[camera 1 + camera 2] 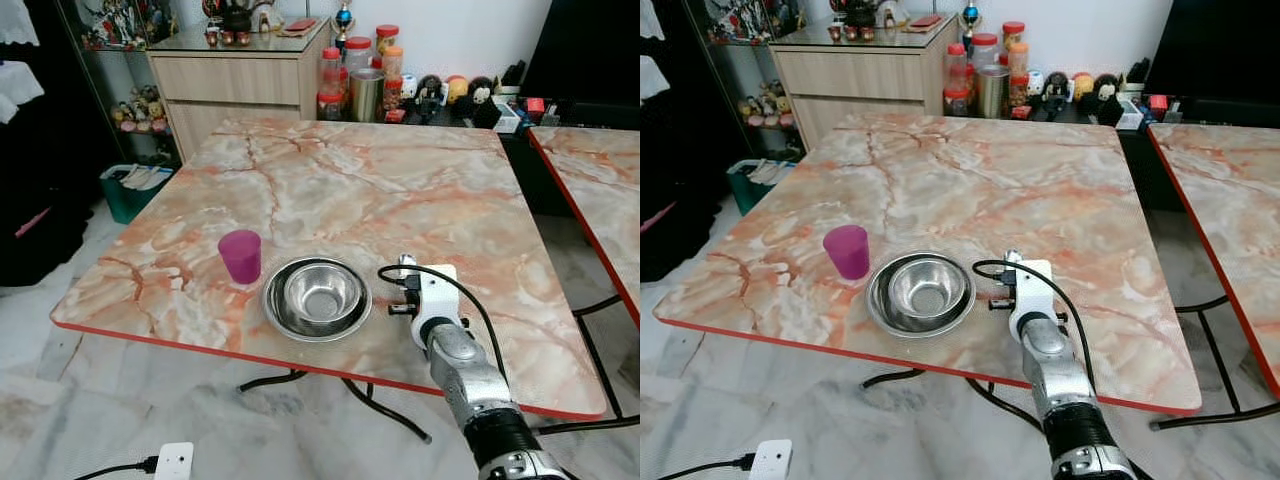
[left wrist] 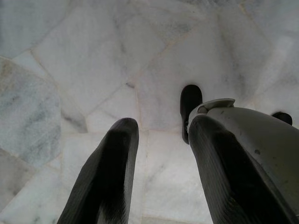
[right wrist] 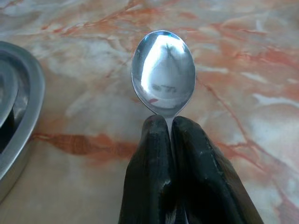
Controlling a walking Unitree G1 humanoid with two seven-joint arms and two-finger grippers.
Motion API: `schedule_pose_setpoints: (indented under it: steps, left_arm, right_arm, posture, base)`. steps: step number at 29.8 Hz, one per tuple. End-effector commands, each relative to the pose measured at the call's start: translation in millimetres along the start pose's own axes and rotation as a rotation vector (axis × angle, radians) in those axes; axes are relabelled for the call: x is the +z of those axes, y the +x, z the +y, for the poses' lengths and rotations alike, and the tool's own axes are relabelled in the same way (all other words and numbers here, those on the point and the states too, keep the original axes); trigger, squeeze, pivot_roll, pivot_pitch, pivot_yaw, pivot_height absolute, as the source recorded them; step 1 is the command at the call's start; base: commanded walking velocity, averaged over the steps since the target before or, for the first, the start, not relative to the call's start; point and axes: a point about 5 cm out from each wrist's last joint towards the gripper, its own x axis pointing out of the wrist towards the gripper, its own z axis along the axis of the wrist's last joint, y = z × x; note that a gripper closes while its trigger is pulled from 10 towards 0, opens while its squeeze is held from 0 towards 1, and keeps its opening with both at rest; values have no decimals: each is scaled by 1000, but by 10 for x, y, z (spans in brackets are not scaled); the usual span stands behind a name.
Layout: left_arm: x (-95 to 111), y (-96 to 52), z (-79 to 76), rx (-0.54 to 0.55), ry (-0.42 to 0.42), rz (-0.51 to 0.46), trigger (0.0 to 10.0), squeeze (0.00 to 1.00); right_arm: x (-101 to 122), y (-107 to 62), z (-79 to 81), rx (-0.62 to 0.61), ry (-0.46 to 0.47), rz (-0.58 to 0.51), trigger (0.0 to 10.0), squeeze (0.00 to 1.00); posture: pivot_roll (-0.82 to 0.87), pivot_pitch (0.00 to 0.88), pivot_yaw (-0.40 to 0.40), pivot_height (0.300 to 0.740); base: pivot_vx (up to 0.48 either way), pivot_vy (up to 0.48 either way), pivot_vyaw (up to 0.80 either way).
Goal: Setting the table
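A purple cup stands upright near the front edge of the marble table. Just right of it, a steel bowl sits nested in a wider steel dish. My right arm reaches over the table just right of the bowl. The right gripper is shut on the handle of a steel spoon, whose head hangs above bare marble with the dish rim beside it. My left gripper hangs open over the pale floor, holding nothing.
A second marble table stands close on the right. Jars and figurines line the far edge beside a wooden cabinet. A teal bin sits at the left. A white part of my left arm hangs over the floor left of black table legs.
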Motion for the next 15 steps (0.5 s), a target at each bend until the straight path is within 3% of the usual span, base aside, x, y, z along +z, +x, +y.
schedule_pose_setpoints:
  steps: [1, 15]
  left_arm:
    - [50, 5, 49, 10, 17, -2, 10000, 0]
    - [35, -25, 315, 32, 28, 2, 10000, 0]
  right_arm:
    - [43, -1, 20, 7, 9, 0, 10000, 0]
    - [-35, 33, 1, 13, 18, 39, 10000, 0]
  posture:
    - [67, 0, 15, 740]
    - [72, 0, 9, 740]
  base:
    - [0, 0, 0]
    - [0, 0, 0]
